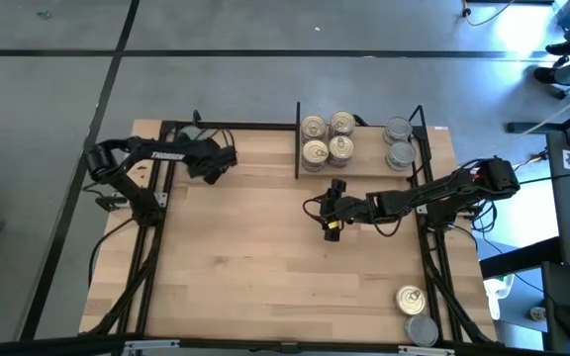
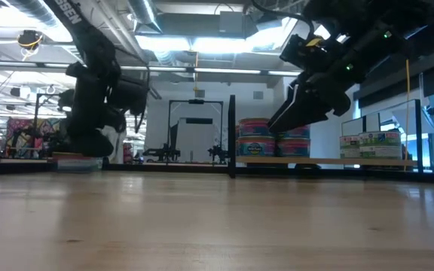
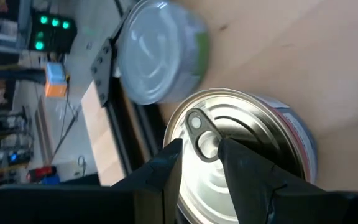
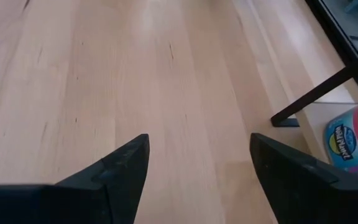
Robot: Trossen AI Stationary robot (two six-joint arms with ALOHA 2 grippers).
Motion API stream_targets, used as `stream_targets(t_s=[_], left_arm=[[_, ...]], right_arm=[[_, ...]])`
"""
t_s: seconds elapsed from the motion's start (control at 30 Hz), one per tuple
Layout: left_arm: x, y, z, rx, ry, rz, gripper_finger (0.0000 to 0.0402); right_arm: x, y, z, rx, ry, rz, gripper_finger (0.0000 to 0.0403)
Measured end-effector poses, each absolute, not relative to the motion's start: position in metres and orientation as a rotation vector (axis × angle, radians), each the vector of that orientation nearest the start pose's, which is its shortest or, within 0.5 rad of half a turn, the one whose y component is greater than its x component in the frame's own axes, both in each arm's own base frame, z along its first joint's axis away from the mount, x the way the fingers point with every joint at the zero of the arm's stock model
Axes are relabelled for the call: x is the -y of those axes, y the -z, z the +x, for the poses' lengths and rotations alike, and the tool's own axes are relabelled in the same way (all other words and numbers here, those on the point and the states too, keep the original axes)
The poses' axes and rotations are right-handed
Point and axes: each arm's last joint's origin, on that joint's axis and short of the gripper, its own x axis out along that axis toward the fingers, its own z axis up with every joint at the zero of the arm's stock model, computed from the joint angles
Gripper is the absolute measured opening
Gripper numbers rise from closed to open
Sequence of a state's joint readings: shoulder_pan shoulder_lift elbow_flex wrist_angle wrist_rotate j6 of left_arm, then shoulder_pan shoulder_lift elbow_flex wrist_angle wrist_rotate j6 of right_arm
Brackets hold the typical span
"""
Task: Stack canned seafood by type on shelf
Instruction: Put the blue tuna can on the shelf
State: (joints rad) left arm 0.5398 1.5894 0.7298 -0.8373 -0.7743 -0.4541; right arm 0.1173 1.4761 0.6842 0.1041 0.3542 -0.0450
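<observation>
In the left wrist view my left gripper [image 3: 201,149] is over a gold-lidded tin [image 3: 247,155], its fingers close on either side of the tin's pull tab [image 3: 197,134]. A grey-lidded tin [image 3: 160,53] stands just beyond it. In the high view this gripper [image 1: 216,163] is at the table's far left, and the arm hides the gold-lidded tin and part of the grey-lidded one. My right gripper [image 1: 331,211] hangs open above bare wood in front of the shelf [image 1: 364,166]. On the shelf stand gold-lidded tins [image 1: 327,138] and grey-lidded tins [image 1: 399,143]. My left gripper comes at the gold-lidded tin slanting down from above, with a fingertip [image 3: 169,158] on each side of the pull tab's ring [image 3: 194,121]. I cannot tell whether the fingertips touch the tab or the lid. The tin stands upright on the wood.
Two loose tins, one gold-lidded [image 1: 411,298] and one grey-lidded [image 1: 422,329], stand at the table's near right corner. A black upright divider [image 1: 297,138] bounds the shelf bay on its left. Black frame bars [image 1: 428,198] run along the table's sides.
</observation>
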Motion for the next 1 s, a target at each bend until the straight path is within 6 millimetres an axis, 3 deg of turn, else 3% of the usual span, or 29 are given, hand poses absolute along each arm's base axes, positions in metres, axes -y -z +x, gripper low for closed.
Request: stream_targets(t_s=[0.5, 0.73, 1.0], left_arm=[[-0.058, -0.149, 0.242, -1.247, -1.044, -0.106, 0.0112], [-0.017, -0.153, 0.275, -1.061, -0.714, -0.162, 0.0099], [0.025, -0.157, 0.292, -0.941, -0.423, -0.160, 0.0095]], right_arm=[[-0.025, -0.174, 0.282, -0.667, 0.201, -0.104, 0.0278], [-0.025, -0.174, 0.283, -0.668, 0.188, -0.085, 0.0278], [-0.025, -0.174, 0.283, -0.667, 0.191, -0.076, 0.0278]])
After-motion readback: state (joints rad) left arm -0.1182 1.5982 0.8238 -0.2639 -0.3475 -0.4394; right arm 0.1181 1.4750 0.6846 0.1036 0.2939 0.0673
